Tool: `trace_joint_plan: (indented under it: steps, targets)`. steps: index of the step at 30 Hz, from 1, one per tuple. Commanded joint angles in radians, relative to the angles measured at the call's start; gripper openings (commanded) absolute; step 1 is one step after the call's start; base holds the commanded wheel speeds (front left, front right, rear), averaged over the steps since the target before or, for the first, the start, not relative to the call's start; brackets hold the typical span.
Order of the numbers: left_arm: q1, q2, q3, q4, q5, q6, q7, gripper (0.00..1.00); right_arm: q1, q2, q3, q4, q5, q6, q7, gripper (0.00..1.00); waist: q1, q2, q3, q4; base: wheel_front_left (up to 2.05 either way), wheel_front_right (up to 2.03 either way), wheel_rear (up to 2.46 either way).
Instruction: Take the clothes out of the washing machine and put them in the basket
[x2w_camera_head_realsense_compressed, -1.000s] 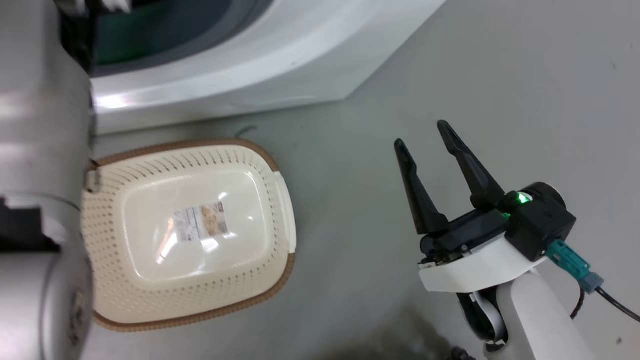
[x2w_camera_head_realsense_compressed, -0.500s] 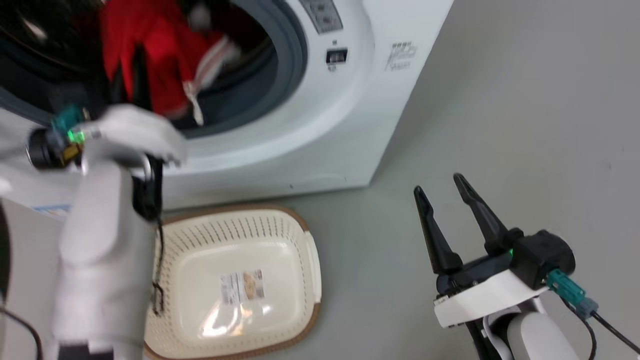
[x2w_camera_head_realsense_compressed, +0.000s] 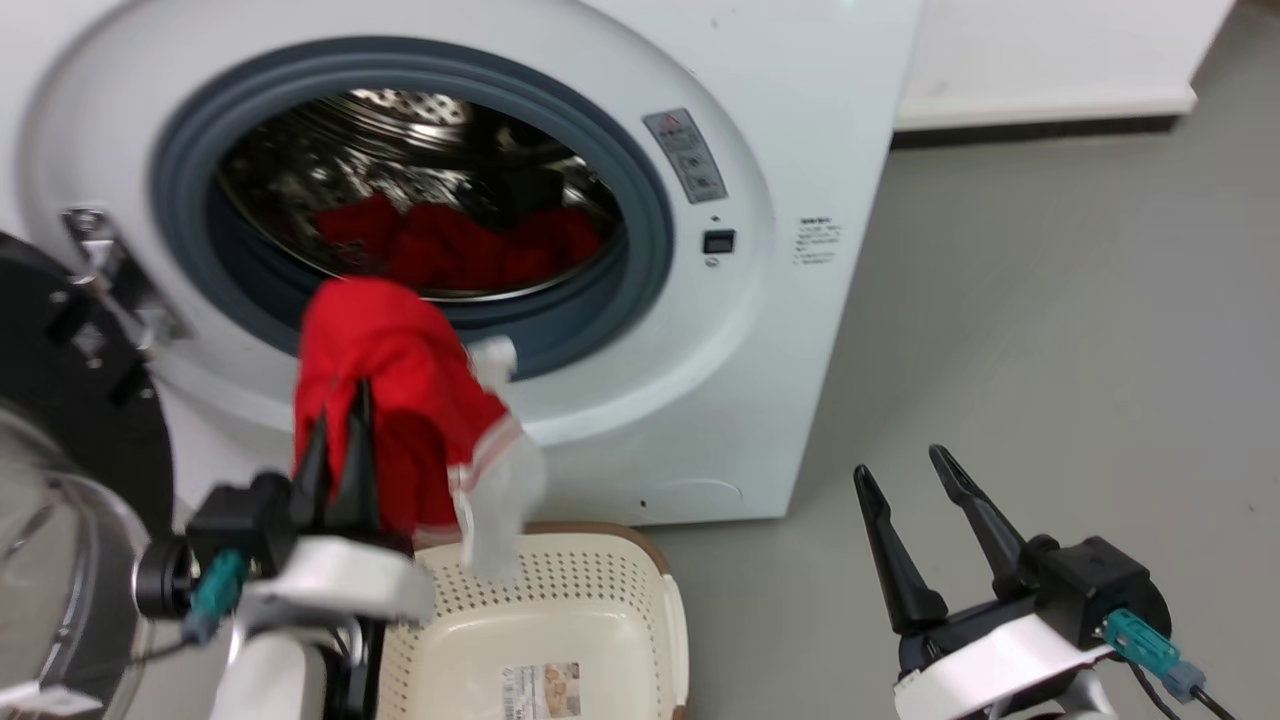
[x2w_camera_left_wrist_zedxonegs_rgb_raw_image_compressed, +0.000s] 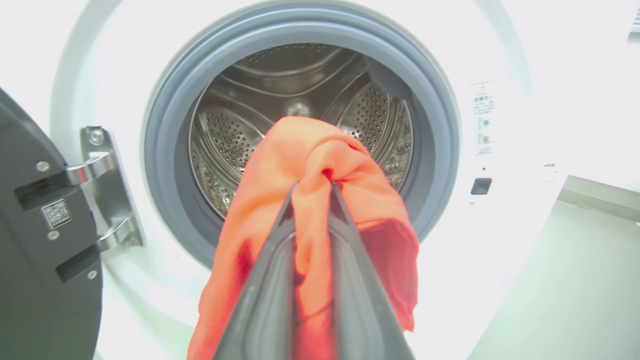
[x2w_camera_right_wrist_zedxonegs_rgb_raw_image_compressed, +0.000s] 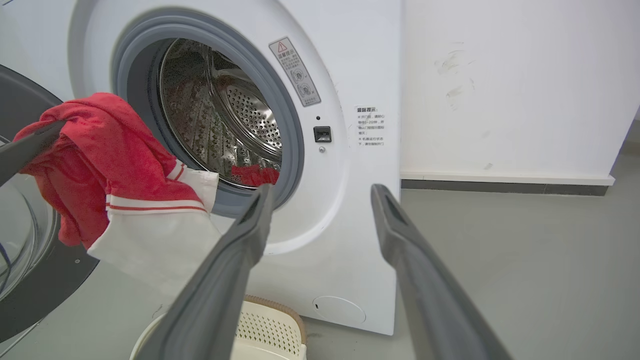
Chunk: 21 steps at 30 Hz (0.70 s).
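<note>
Holding one red garment (x2w_camera_head_realsense_compressed: 400, 350) pinched in the fingers of your left gripper (x2w_camera_head_realsense_compressed: 343, 405), you have it outside the washing machine (x2w_camera_head_realsense_compressed: 800, 150), above the basket (x2w_camera_head_realsense_compressed: 640, 590) at its six o'clock. No clothes show in the basket yet; more red clothes (x2w_camera_head_realsense_compressed: 450, 245) lie in the drum (x2w_camera_head_realsense_compressed: 400, 130). Your right gripper (x2w_camera_head_realsense_compressed: 900, 460) is empty, fingers spread wide.

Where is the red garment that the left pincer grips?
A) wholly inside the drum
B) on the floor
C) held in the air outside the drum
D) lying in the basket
C: the left pincer, shut on the red garment, holds it up in front of the porthole, outside the steel drum.
</note>
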Motion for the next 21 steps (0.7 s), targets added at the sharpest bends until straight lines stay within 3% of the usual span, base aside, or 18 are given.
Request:
trace_joint_plan:
  steps: [1,6,10,15,21]
  targets:
    - [0.040,0.000,-0.003,-0.041,0.008,0.011,0.009,0.00,0.019,0.000,-0.007,-0.009,-0.007,0.000,0.004,1.00,0.0004,0.0000,-0.039,0.040,0.00,0.00,0.00]
    - [0.215,-0.024,-0.024,-0.166,0.006,0.050,0.061,0.00,0.056,0.000,-0.022,-0.035,-0.012,0.000,0.023,1.00,0.0004,0.0000,-0.066,0.084,0.00,0.00,0.00]
    - [0.310,-0.041,-0.044,-0.169,-0.020,0.065,0.080,0.00,0.061,0.000,-0.028,-0.056,-0.015,0.000,0.032,1.00,0.0004,0.0000,-0.044,0.112,0.00,0.00,0.00]
    - [0.321,-0.056,-0.072,-0.039,-0.056,0.065,0.064,0.00,0.028,0.000,-0.020,-0.074,-0.023,0.000,0.039,1.00,0.0004,0.0000,0.022,0.129,0.00,0.00,0.00]
    - [0.199,-0.064,-0.101,0.197,-0.092,0.045,0.030,0.00,-0.027,0.000,-0.004,-0.096,-0.042,0.000,0.050,1.00,0.0004,0.0000,0.164,0.121,0.00,0.00,0.00]
